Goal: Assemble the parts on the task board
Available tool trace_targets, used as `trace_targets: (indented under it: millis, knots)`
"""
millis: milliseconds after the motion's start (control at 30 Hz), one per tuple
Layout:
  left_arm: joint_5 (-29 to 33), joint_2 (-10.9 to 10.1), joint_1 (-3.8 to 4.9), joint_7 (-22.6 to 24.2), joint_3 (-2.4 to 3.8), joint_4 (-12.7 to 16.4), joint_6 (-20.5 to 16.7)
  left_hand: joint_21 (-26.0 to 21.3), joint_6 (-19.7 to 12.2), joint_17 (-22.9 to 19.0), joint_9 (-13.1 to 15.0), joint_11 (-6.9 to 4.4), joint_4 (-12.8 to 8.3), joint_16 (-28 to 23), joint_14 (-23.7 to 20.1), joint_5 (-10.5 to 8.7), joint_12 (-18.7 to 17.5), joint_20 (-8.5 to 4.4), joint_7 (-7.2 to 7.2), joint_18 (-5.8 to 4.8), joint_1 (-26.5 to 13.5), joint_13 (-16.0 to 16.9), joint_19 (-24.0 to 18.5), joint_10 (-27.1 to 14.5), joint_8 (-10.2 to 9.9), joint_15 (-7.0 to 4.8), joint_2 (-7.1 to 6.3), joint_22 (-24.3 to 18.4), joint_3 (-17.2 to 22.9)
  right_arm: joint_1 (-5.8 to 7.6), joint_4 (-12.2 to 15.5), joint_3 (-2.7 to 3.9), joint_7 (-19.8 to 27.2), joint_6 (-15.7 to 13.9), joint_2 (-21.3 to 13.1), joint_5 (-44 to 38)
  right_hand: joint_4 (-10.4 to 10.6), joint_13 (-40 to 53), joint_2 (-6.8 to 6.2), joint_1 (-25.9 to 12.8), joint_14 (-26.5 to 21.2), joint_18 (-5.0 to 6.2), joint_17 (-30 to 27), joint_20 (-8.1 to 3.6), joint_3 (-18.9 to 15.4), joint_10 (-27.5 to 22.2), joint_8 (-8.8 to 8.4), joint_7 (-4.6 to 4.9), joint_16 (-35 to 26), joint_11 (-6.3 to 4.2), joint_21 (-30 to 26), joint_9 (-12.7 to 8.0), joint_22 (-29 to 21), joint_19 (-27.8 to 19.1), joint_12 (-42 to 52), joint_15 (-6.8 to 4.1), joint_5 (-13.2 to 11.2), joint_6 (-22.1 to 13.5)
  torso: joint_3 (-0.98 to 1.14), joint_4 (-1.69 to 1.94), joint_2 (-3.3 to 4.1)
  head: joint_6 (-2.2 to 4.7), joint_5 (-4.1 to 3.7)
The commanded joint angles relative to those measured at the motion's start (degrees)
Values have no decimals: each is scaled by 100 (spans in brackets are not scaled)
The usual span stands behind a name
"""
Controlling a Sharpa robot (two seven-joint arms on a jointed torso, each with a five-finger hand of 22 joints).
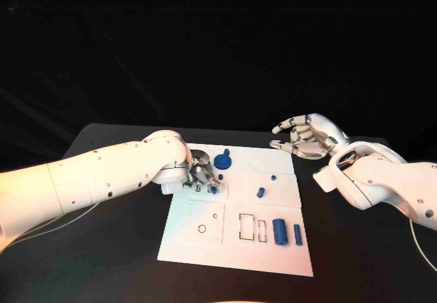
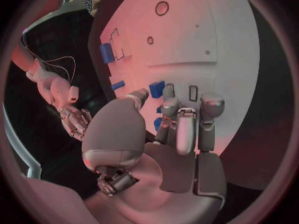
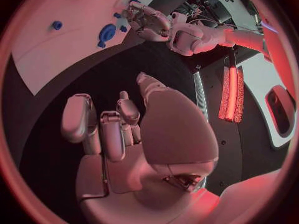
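The white task board [image 1: 239, 249] lies in the middle of the black table [image 1: 109, 265]. The left hand [image 1: 202, 175] is down over the board's upper left part, fingers bent toward the surface among small blue parts. From the left wrist view a blue block [image 2: 157, 89] sits just beyond the fingertips [image 2: 212, 100], beside two small slots, and another bit of blue shows between the fingers; whether the hand actually pinches a piece I cannot tell. Just past the hand, a round blue part [image 1: 222, 162] rests on the board. Nearer the board's centre stand two small blue pegs [image 1: 261, 192]. Toward the near right corner, two blue cylinders [image 1: 280, 231] lie side by side next to a rectangular outline.

The right hand [image 1: 303, 139] hovers off the board, above the table by the board's far right corner, fingers curled inward a little but apart, with nothing in them. The right wrist view shows its palm [image 3: 124, 149] empty over the dark table
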Motion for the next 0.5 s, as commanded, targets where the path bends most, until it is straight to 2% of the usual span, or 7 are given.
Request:
trace_targets:
  millis: [33,233,300,333,433,500]
  knots:
    - [82,7,5,-7,0,0,114,22,-41,674,50,-39,1,-11,249,14,3,-17,-4,-93,155,18,12,-7,31,-48,51,9,80,0,-6,2,-44,147,7,-60,19,-4,5,63,393,21,739,20,-1,-15,5,16,5,5,-34,-9,-10,-4,-9,21,36,-39,1,4,2,4,3]
    - [230,-2,3,-15,-1,15,154,49,-66,725,203,-71,-9,8,271,16,-2,-34,-37,-98,545,18,20,-9,71,-75,192,48,385,0,-25,2,-128,154,25,-143,14,-10,9,79,393,23,738,21,6,-19,7,18,4,5,-43,-10,-14,-8,-14,22,41,-39,1,3,4,-8,-1]
    - [297,-10,2,-17,-1,20,159,60,-63,745,276,-84,-11,17,280,19,-77,-41,-50,-100,633,-115,26,-80,116,-84,214,65,482,0,-35,2,-171,149,34,-174,14,-10,9,79,393,23,738,21,6,-19,7,18,4,5,-43,-10,-14,-8,-14,22,41,-39,1,0,4,-7,4]
    - [333,-16,1,-18,-1,22,156,77,-50,759,508,-125,13,21,286,19,5,-59,-93,-102,722,23,33,15,302,-113,206,89,648,0,-41,2,-190,147,40,-186,14,-8,9,81,391,24,732,21,6,-18,8,18,1,6,-48,-10,-18,-10,-12,22,42,-39,1,0,4,-7,4]
    - [431,-37,-1,-20,0,29,122,114,-114,804,840,-162,-7,40,306,17,45,-88,-145,-113,816,82,66,71,523,-147,179,152,923,-1,-56,2,-238,139,50,-204,14,-8,9,81,391,24,732,21,6,-18,8,18,1,6,-48,-10,-18,-10,-12,22,42,-39,1,1,3,-8,7]
    - [502,-52,-3,-20,0,30,82,127,-124,821,934,-173,-10,47,313,13,65,-95,-152,-118,821,108,80,95,583,-157,170,175,995,-2,-66,2,-275,132,54,-211,12,-3,8,88,389,27,725,22,8,-14,11,18,-4,6,-60,-10,-25,-16,-8,23,47,-36,2,4,5,-13,5]
